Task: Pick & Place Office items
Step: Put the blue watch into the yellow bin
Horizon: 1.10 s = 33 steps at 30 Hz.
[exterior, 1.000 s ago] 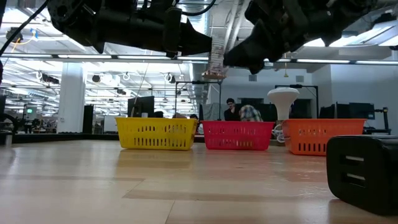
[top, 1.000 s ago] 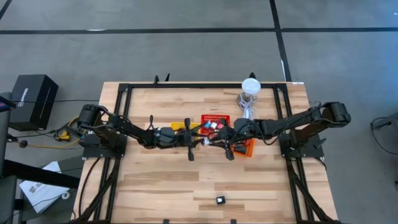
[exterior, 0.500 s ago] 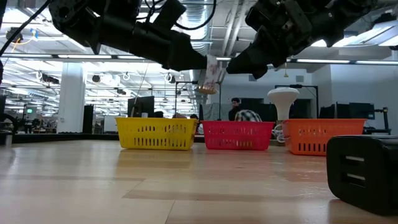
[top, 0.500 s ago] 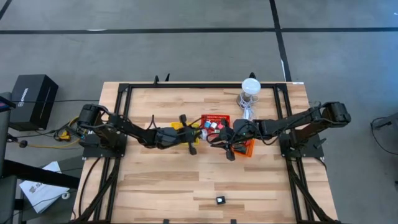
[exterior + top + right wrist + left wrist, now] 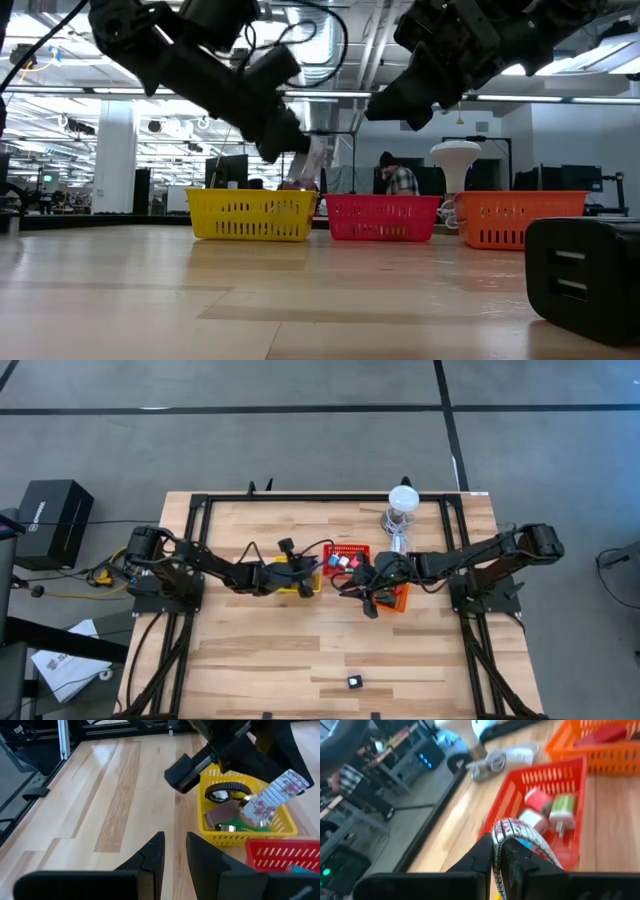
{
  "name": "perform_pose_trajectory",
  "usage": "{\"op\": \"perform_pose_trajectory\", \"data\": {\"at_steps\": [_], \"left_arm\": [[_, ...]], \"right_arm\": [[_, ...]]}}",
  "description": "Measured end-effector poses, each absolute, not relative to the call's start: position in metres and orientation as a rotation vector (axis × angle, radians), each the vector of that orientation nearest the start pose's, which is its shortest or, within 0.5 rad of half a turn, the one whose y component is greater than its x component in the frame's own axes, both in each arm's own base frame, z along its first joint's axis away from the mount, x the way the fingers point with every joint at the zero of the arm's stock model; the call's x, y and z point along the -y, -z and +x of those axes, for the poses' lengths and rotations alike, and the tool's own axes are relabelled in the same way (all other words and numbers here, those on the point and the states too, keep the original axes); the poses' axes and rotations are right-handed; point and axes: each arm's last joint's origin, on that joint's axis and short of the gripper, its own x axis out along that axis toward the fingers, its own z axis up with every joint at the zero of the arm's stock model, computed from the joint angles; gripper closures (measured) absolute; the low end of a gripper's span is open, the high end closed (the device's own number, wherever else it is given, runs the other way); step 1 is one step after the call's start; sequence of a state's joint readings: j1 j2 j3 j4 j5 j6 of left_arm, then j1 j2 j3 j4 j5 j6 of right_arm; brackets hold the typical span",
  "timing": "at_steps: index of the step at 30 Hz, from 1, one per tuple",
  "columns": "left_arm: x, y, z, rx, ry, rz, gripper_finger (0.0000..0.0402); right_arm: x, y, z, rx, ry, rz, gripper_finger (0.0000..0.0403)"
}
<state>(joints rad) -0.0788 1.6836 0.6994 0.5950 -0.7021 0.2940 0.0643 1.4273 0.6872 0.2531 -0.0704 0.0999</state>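
High view: three baskets in a row; left claw [image 5: 312,572] pinches one patterned strip [image 5: 274,796] over the yellow basket [image 5: 290,563]

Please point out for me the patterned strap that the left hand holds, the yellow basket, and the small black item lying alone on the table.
patterned strap [image 5: 274,796], right wrist view, its middle.
left hand [image 5: 497,851], left wrist view, between the fingertips.
yellow basket [image 5: 250,217], low view, front wall.
small black item [image 5: 353,681], high view, its centre.
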Motion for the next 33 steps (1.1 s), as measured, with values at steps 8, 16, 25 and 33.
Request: {"op": "perform_pose_trajectory", "data": {"at_steps": [8,16,25,33], "left_arm": [[0.003,-0.163,0.31,-0.539,-0.656,0.447,0.0377],[0.001,-0.185,0.288,-0.543,-0.717,0.269,0.0379],[0.005,-0.204,0.273,-0.546,-0.544,0.118,0.0372],[0.002,-0.19,0.265,-0.611,-0.539,0.14,0.037]], "right_arm": [[-0.021,-0.196,0.287,-0.519,-0.105,0.105,0.0331],[-0.021,-0.197,0.287,-0.519,-0.105,0.105,0.0331],[-0.021,-0.197,0.287,-0.519,-0.106,0.105,0.0331],[-0.021,-0.197,0.287,-0.518,-0.106,0.106,0.0331]]}}
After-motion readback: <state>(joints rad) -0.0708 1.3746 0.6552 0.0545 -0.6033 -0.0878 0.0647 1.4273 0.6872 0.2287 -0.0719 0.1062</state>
